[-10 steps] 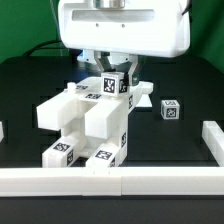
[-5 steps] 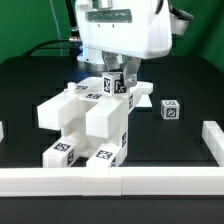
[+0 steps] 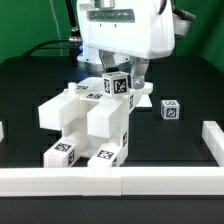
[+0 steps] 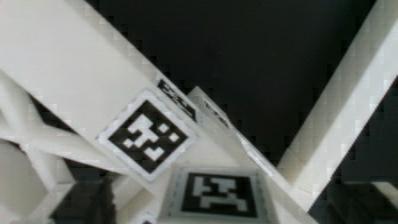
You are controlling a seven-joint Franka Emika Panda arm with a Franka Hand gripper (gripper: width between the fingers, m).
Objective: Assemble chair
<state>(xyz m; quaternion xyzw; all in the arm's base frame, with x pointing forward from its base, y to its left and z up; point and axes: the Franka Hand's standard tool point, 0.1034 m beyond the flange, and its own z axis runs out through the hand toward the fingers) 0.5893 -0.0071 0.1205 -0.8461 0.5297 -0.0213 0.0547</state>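
We see the matte white blocky plastic chair (image 3: 90, 125), part-built, standing on the black table (image 3: 40, 80) just behind the long white front rail (image 3: 110, 180). Our two-finger gripper (image 3: 122, 80) hangs over its far side, jaws apart around a small white tagged block (image 3: 117, 85) on top. If that block is not fully seated, a finger brushing it on the way up could tip it off, so we would rise straight.
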